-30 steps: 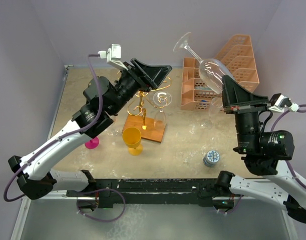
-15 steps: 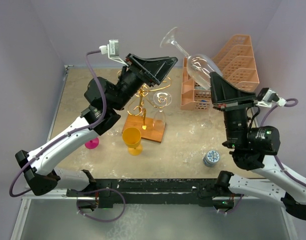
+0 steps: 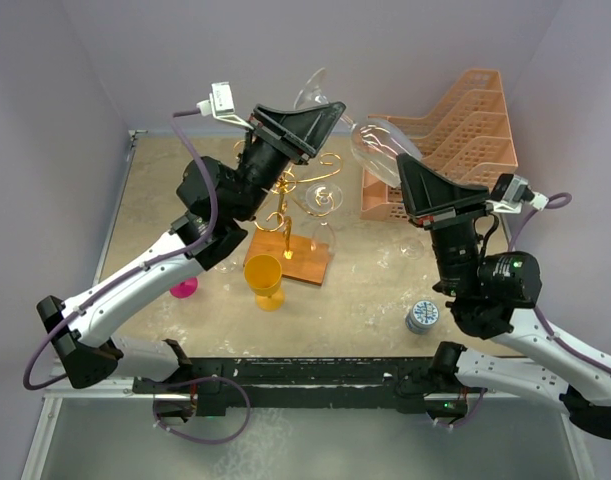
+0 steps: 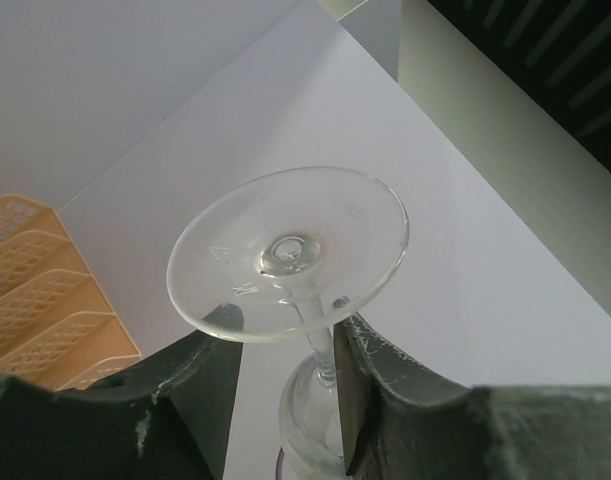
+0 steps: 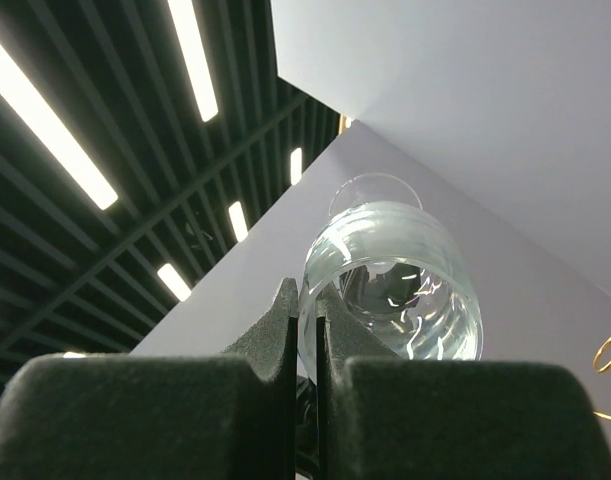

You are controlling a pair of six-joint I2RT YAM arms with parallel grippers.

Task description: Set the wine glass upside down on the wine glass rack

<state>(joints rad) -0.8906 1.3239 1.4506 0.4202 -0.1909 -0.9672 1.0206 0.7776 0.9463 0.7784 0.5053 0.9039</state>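
1. Your right fingers pinch the wine glass by its bowl wall, high over the table's far edge; left fingers stand apart astride its stem.
2. Close squarely on the stem before the right lets go; the wine glass rack stands beneath.
3. Since a second ago, the glass has swung leftward.

table | wine glass rack; yellow goblet; pink item; tin; peach trays

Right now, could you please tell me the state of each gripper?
Left gripper: open, straddling the wine glass stem.
Right gripper: shut on the wine glass rim.
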